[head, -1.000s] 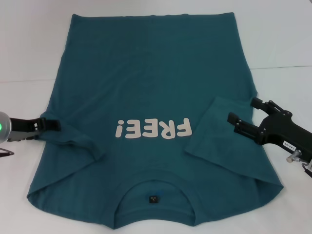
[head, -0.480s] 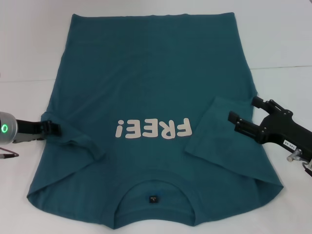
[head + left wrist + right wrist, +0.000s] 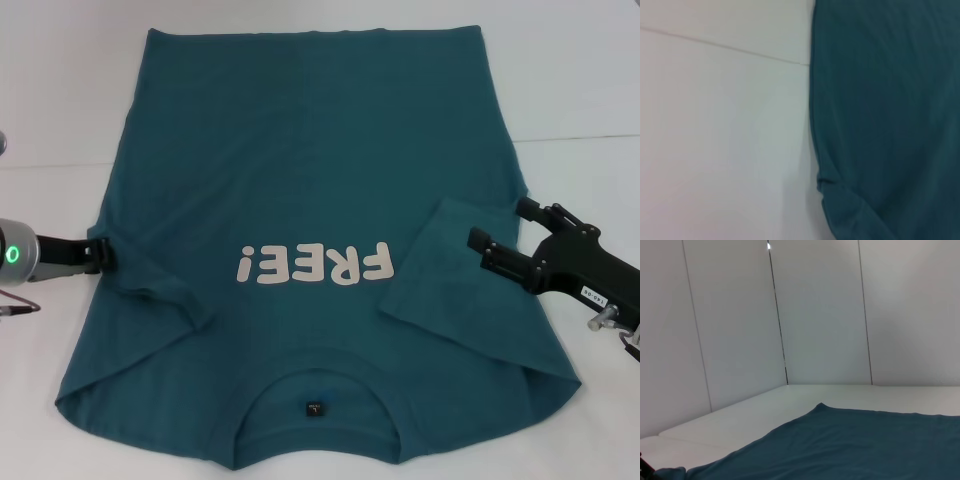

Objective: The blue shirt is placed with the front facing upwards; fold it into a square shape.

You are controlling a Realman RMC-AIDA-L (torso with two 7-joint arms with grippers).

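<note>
Shirt (image 3: 310, 170) in dark teal-blue lying flat, front up, on the white counter (image 3: 580, 90), neckline nearest the robot and both short sleeves folded inward over the body. Left gripper (image 3: 100, 255) at the shirt's left edge beside the folded sleeve, its fingers partly open and closing. Right gripper (image 3: 505, 235) above the folded right sleeve, fingers spread apart and holding nothing.

Bright, even light — soft shadows

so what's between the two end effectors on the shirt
In the head view, the blue shirt's chest with the "FREE!" print lies between the left end effector and the right end effector.
</note>
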